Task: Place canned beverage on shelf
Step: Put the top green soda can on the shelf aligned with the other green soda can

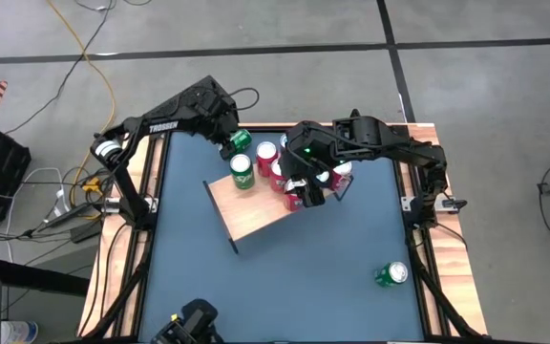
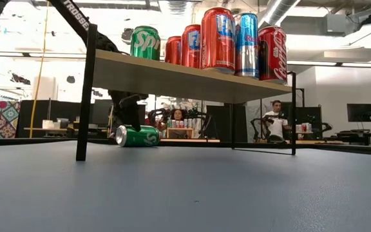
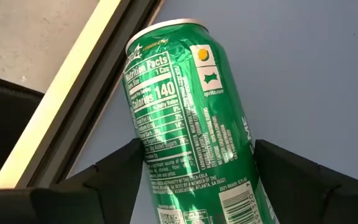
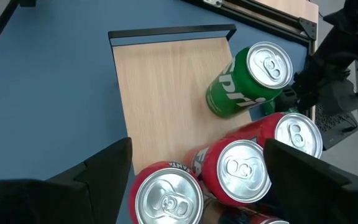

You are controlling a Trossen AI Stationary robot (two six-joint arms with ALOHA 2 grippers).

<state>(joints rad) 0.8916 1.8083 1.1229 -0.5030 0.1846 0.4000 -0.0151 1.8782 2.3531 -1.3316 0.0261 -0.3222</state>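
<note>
Can (image 3: pixel 191 124) lies on its side on the table, between the left gripper's (image 3: pixel 194 186) open fingers, at the far left behind the shelf (image 1: pixel 256 212). Pickup underway; next, close, lift, stand it beside the shelved cans (image 2: pixel 218 40). Right gripper (image 4: pixel 197 180) hovers open above them.

Shelf (image 1: pixel 256 212) sits mid-table, skewed to the tabletop (image 1: pixel 332 268) edges. Cans stand upright in a row along its far edge: Sprite can (image 1: pixel 243 172) at the left end, then red cans (image 1: pixel 267 159) to its right, running under the right gripper (image 1: pixel 311 194), which hangs above the shelf's right end w/ jaws spread wide. Another Sprite can (image 1: pixel 238 142) lies on its side on the tabletop just behind the shelf's far-left corner, between the left gripper (image 1: pixel 229 145) fingers. Third green can (image 1: pixel 391 275) stands upright near the table's front-right corner, well apart from the rest.
</note>
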